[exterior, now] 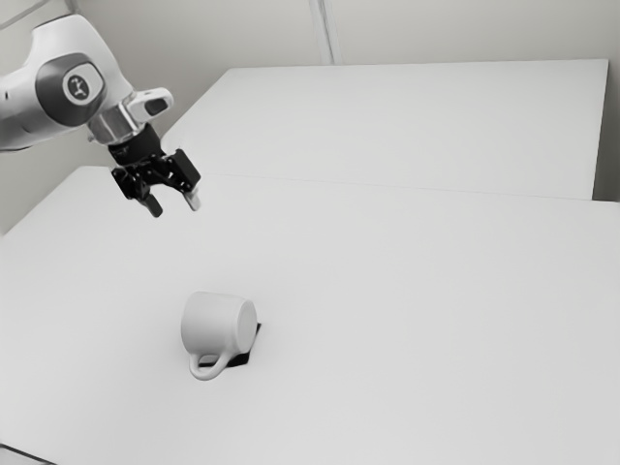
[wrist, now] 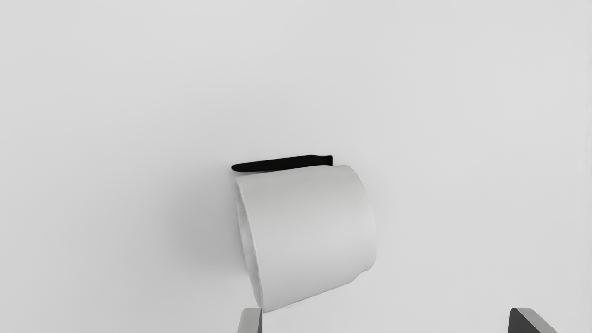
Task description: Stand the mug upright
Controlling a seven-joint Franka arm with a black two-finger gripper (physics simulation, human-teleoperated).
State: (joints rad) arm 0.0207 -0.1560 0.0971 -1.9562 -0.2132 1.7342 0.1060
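The gripper (exterior: 174, 206) hangs above the table at the exterior view's upper left, its fingers apart and nothing between them. A white mug (exterior: 215, 325) lies on its side on the table, below the gripper; its base faces the exterior view's right and its handle points toward the view's bottom. In the wrist view the same mug (wrist: 307, 231) shows its side wall and a sliver of its opening, with the handle out of sight. The open gripper (wrist: 385, 320) has its two fingertips wide apart at that view's bottom edge.
The white table (exterior: 417, 320) extends under and around the mug. A black patch (exterior: 237, 359) lies against the mug at the table surface. Behind the table stands another large white surface (exterior: 407, 126). A thin dark line (exterior: 24, 453) runs at the exterior view's lower left corner.
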